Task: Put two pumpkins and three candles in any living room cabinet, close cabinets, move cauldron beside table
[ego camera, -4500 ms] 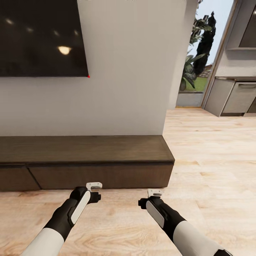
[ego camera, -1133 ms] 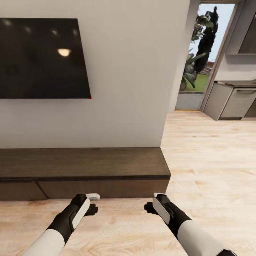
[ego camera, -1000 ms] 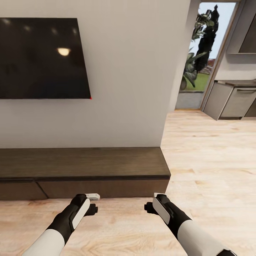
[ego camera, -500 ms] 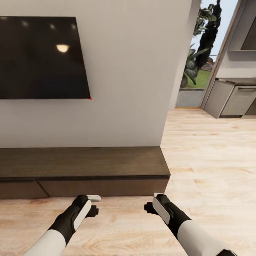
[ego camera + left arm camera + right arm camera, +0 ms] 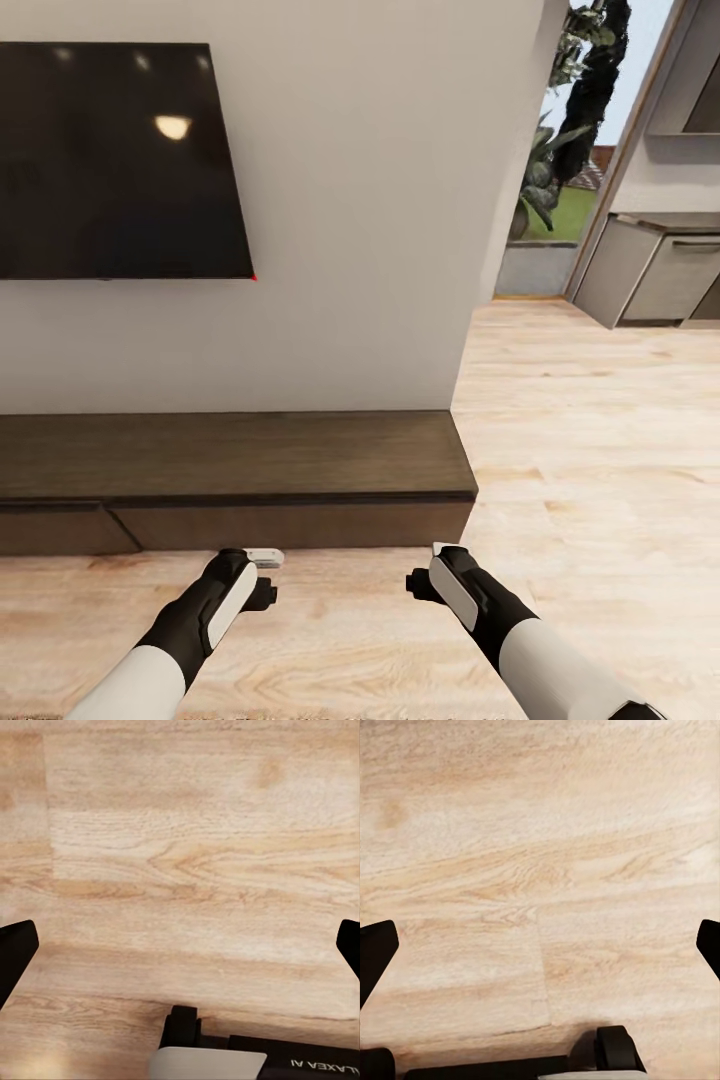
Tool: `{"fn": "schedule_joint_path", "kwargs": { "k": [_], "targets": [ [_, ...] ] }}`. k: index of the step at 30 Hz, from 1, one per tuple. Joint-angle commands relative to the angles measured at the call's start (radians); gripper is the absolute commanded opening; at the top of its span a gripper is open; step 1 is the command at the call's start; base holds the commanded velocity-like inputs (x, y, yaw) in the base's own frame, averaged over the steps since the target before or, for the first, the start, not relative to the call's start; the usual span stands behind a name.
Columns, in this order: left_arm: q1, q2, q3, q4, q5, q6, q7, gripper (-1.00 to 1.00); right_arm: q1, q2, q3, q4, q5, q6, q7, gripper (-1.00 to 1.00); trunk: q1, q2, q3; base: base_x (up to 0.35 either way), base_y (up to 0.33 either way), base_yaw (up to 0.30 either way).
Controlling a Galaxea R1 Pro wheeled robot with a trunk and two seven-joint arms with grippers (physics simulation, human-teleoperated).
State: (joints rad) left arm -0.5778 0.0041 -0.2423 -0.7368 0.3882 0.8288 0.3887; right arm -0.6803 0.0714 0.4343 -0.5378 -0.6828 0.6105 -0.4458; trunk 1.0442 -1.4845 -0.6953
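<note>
**Facing the shut cabinet, both claws empty over the floor**

In my head view the cabinet (image 5: 240, 470) sits straight ahead of me, a long low dark brown unit running against the white wall (image 5: 370, 200) and ending near the wall's corner on my right. Its flat drawer fronts are flush, so I read every drawer I can see as shut, and its top is bare wood.

My left claw (image 5: 262, 557) hangs just in front of the cabinet's lower edge, pointing down at the floor (image 5: 600, 450). In the left wrist view its two dark fingers (image 5: 15, 952) stand far apart at the picture's edges, so it is spread wide with bare plank between them. My right claw (image 5: 440, 552) hangs level with it, near the cabinet's right end. The right wrist view shows the same: dark fingertips (image 5: 375, 949) wide apart, gripping no object, pale wood grain between them.

Above the cabinet a black television (image 5: 115, 160) is mounted on the wall, a ceiling light reflected in its screen. Farther right, past the wall's corner, the wooden floor runs on to a doorway with green plants (image 5: 565, 120) outside, and grey kitchen units (image 5: 660, 270) stand beside it.
</note>
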Motion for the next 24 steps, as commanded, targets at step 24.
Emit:
{"fn": "schedule_joint_path", "kwargs": {
  "k": [24],
  "targets": [
    [0.0,0.0,-0.004,0.039,0.0,0.0,0.008,1.0,-0.001,-0.001,0.006,-0.001,-0.011,0.002,-0.002,1.0,-0.092,0.168,0.035,0.0,0.0,0.0]
  ]
}}
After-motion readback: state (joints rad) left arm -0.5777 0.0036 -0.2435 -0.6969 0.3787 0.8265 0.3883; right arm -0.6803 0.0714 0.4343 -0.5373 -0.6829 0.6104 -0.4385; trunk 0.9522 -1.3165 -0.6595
